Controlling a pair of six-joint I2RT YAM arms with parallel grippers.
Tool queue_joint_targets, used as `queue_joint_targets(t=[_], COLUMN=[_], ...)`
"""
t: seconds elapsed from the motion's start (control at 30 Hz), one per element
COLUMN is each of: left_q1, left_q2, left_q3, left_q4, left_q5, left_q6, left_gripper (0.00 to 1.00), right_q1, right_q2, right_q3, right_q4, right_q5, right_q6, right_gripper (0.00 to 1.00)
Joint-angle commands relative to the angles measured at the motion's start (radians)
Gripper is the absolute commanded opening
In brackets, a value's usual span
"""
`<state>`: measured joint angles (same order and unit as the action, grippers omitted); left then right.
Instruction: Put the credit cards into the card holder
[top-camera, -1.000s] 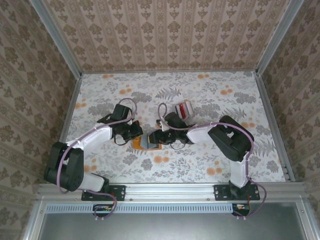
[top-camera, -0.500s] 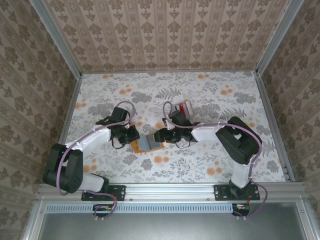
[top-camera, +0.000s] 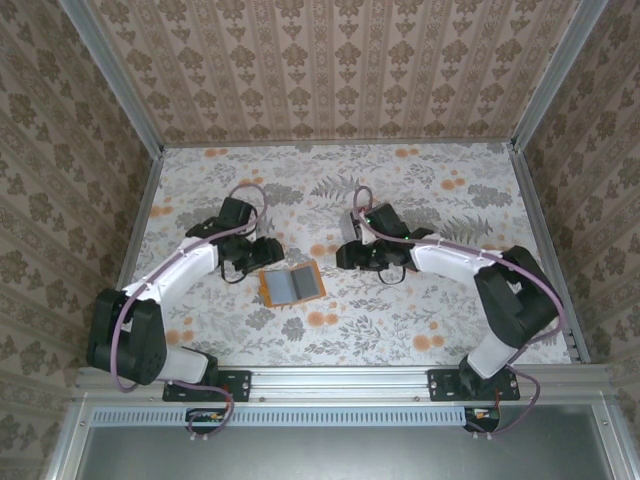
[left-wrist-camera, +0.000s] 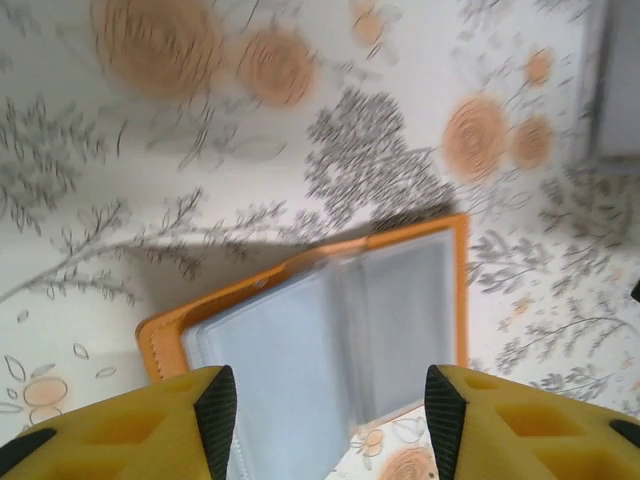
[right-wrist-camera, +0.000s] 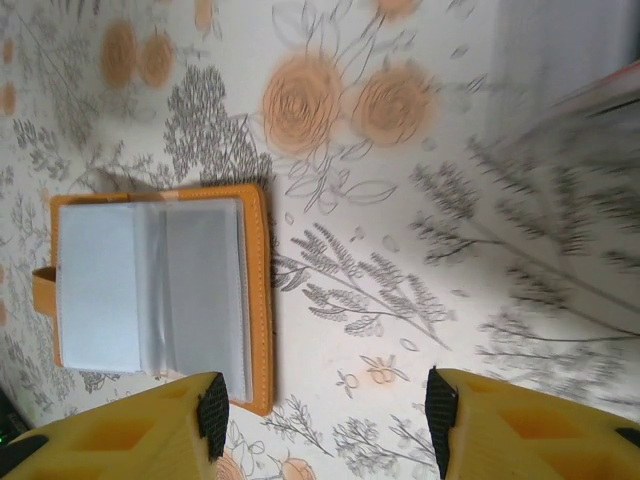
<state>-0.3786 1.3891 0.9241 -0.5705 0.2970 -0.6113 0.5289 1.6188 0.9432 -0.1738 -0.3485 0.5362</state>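
The holder (top-camera: 292, 285) now lay flat and open on the table (top-camera: 450, 320), grey sleeves up, orange border showing round them; a second ago both grippers were crowded over it, the left one seemingly clenched on its edge; since then the left gripper (top-camera: 266, 250) had let go and drawn back up and left, jaws parted with nothing between them; in its wrist view the holder (left-wrist-camera: 330, 310) lay free beyond the fingertips (left-wrist-camera: 110, 420); the right gripper (top-camera: 346, 256) had pulled away to the right, jaws likewise apart and empty, the holder (right-wrist-camera: 160, 290) off to its left, untouched; the cards (right-wrist-camera: 590, 105), I judged, were the blurred grey slab with a reddish edge at the right of the right wrist view; not certain; half a second ago they lay in plain sight just behind the right arm, which now covered that spot in the top view. My reading: opening step done, holder released and staying spread; no card in it yet; fetching a card would come next, probably with the right arm.
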Motion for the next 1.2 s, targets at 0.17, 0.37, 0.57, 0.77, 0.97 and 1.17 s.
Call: queue_joint_targets(t=[0.17,0.37,0.57,0.77,0.97,1.17], left_q1=[-0.039,-0.122,-0.16,-0.179,-0.205,-0.216], left_q2=[0.115,0.281,0.439,0.585,0.695,0.738], left_q3=[0.153,0.304,0.455,0.563,0.635,0.635], left_q4=[0.048,0.125,0.177,0.247,0.274,0.315], left_q5=[0.032,0.063,0.119,0.19,0.228,0.251], left_q6=[0.035,0.025,0.014,-0.032,-0.058,-0.086], left_gripper=[0.57,0.57,0.57,0.57,0.57,0.57], right_q1=[-0.158,-0.242,-0.28,-0.278,-0.264,-0.247], right_q2=[-0.137,-0.092,0.03,0.161,0.254,0.314], right_q3=[0.084,0.158,0.299,0.412,0.498,0.556], right_q4=[-0.15,-0.179,-0.254,-0.292,-0.329,-0.359], right_q5=[0.073,0.093,0.121,0.079,0.068,0.09], right_q6=[-0.114,-0.14,-0.179,-0.183,-0.197,-0.213], right_gripper=[0.59,0.6,0.6,0.61,0.61,0.61])
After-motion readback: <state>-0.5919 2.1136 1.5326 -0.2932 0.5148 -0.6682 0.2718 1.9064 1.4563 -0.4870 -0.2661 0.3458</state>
